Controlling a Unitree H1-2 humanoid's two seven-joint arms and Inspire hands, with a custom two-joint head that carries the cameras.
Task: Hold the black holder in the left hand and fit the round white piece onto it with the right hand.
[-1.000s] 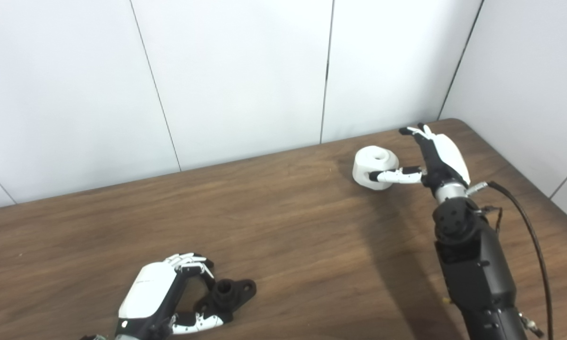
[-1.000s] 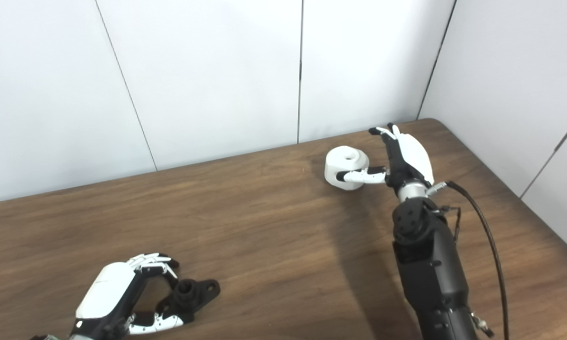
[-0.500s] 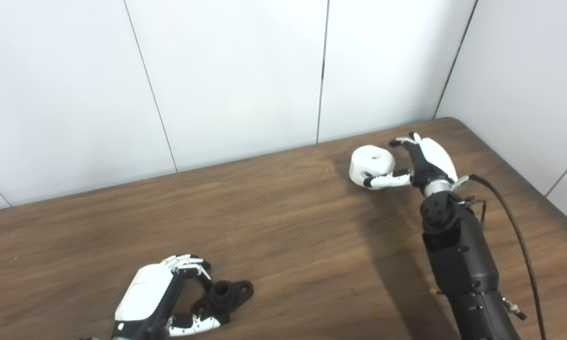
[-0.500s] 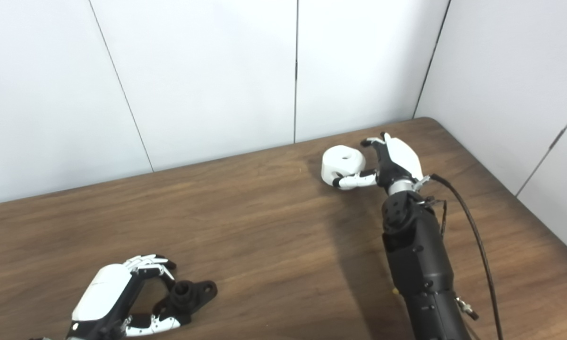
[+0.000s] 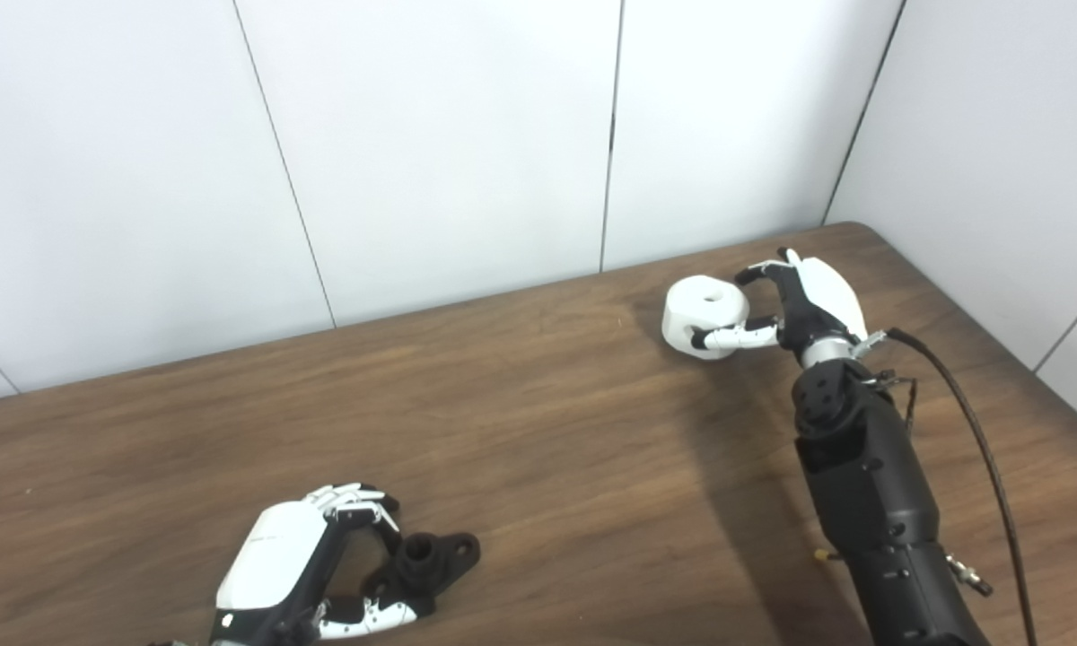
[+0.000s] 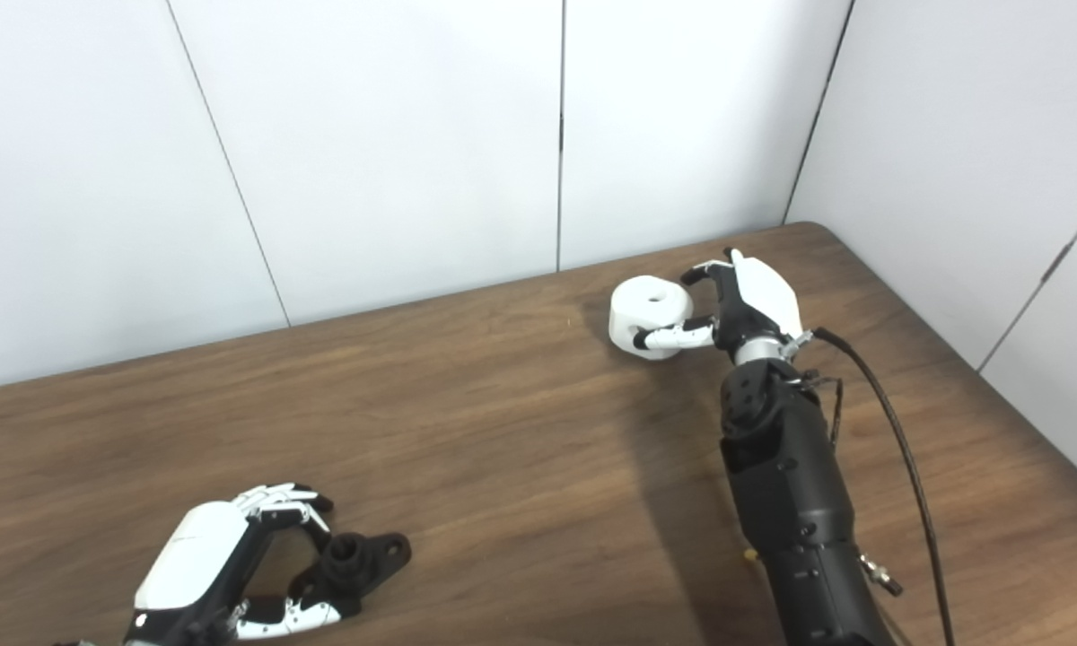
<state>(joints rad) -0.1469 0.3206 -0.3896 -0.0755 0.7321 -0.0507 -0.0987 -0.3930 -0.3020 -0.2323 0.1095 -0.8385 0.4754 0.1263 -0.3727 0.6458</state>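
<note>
Grasping stage: both pieces lie on the bench (image 5: pixel 538 431), neither lifted, so the fitting itself has not begun.
Left hand (image 5: pixel 301 574): at about 7 o'clock of the picture, fingers (image 5: pixel 350 498) curled over the holder and thumb under its near side; whether they clamp it firmly I cannot tell.
Black holder (image 5: pixel 431 561): at the bench's near edge, resting on the wood, its round socket facing up, one lobe poking out toward 3 o'clock.
Round white piece (image 5: pixel 704 309): far across, at about 2 o'clock, well apart from the holder, hole on top.
Right hand (image 5: pixel 794 301): beside the piece at its 3 o'clock, thumb against the near side, fingers hooked at the far top rim; the grip looks partial, not yet closed.
Next move, as I judge it: tighten both grips, lift, then carry the white piece toward 8 o'clock and line its hole up over the socket.
Writing: no brands or labels readable anywhere.
</note>
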